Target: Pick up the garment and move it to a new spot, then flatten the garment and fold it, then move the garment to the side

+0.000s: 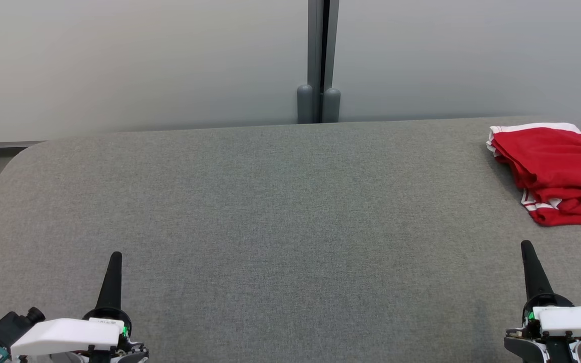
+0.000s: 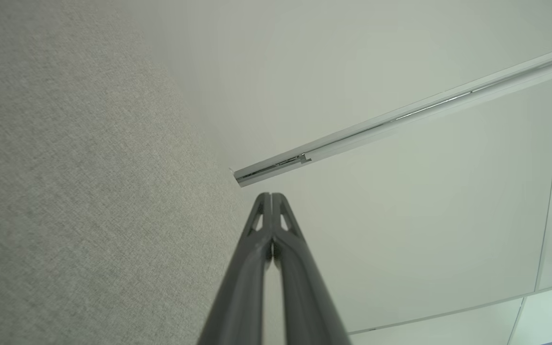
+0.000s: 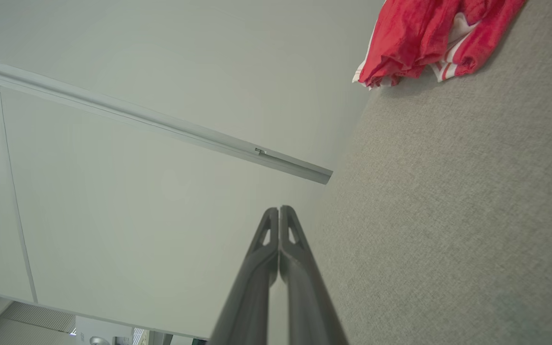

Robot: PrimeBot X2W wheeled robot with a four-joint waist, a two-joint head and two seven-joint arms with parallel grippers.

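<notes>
Worktop: a broad worktop [image 1: 280,212] covered in grey woven fabric, its far corner at 10 o'clock rounded off.
Garment: a red cloth garment with white stripes and a white band [image 1: 555,171] lies in a loosely folded, layered heap at about 2 o'clock on the worktop, close to the far edge. Its right part runs out of the head view. The right wrist view shows it [image 3: 419,38] as a crumpled red bundle with the white stripes peeking out between the layers.
Left end effector: the left end effector [image 1: 114,262] sits at 7 o'clock, its two long dark fingers pressed together into one point aimed at 12 o'clock, nothing between them. The left wrist view shows the tips [image 2: 271,197] meeting.
Right end effector: the right end effector [image 1: 526,248] sits at 5 o'clock, fingers likewise together and empty, tips touching in its own wrist view [image 3: 280,211]. The garment lies beyond it toward 1 o'clock, apart from it with bare fabric between.
Backdrop: a pale grey panelled wall [image 1: 144,60] stands behind the worktop, with a grey upright post [image 1: 319,60] at 12 o'clock.
</notes>
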